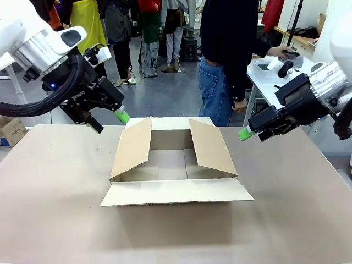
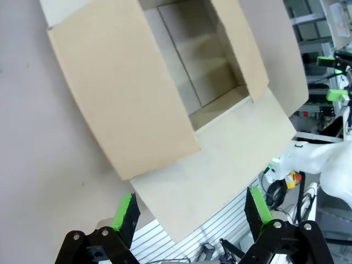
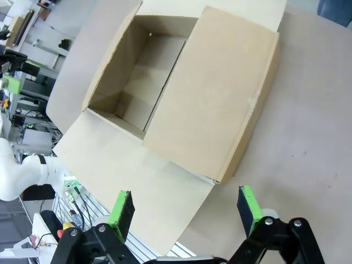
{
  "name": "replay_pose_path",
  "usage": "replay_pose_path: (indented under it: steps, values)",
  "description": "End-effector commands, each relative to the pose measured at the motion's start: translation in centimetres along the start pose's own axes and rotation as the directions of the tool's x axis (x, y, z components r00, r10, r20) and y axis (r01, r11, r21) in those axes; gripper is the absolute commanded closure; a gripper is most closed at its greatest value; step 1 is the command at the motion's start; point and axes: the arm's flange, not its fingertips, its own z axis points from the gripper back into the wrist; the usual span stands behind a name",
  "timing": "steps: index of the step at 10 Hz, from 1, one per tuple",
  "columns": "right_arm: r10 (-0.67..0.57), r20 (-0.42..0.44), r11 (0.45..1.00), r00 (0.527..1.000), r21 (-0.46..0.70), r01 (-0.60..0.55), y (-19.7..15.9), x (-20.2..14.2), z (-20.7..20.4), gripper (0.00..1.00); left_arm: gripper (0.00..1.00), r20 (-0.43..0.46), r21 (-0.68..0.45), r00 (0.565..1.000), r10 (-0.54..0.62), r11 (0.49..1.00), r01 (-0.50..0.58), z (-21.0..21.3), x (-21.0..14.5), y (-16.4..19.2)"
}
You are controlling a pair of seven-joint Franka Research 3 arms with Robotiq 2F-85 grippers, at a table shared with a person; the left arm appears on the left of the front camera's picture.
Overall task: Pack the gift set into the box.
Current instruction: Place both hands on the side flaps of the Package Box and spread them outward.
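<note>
While the box (image 1: 176, 192) sits open mid-table (image 1: 55, 220), nearer the far edge than the near one, nothing lies in it: the bare cardboard floor shows in both wrist views. Judgement: packing not yet begun; the carton is ready to receive the gift set, and loading it and closing the flaps are left. Near flap folded out flat toward the robot's edge; the two side flaps stand up at a slant. Left gripper (image 1: 109, 122) hangs above the table's far-left area, just beside the box's far-left corner, jaws wide apart and holding nothing; its green pads (image 2: 122, 213) stand far apart in its wrist view. Right gripper (image 1: 253, 135) hangs off the box's far-right corner, likewise spread wide and empty, pads (image 3: 247, 201) well separated. A person (image 1: 225, 55) stands at the far edge, one hand on a side bench. Hard to make out: the slanted side flaps cover strips of the floor in the front view, the near inner wall is hidden behind its rim, and the far flap's pose is unclear.
</note>
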Motion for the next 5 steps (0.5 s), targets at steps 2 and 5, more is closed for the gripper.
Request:
replay_pose_path:
  steps: [2, 5]
  values:
    - [-0.004, 0.002, 1.0, 1.0, 0.008, 0.004, 0.1, 0.0, -0.1, 0.0, 0.0, -0.025, 0.105, 1.0, 0.018, 0.994, -0.015, -3.1, 1.3, -2.6]
    - [-0.004, 0.002, 1.0, 1.0, 0.008, 0.004, 0.1, 0.0, -0.1, 0.0, 0.0, -0.035, 0.323, 0.999, 0.022, 0.947, -0.009, -8.1, 3.9, -8.4]
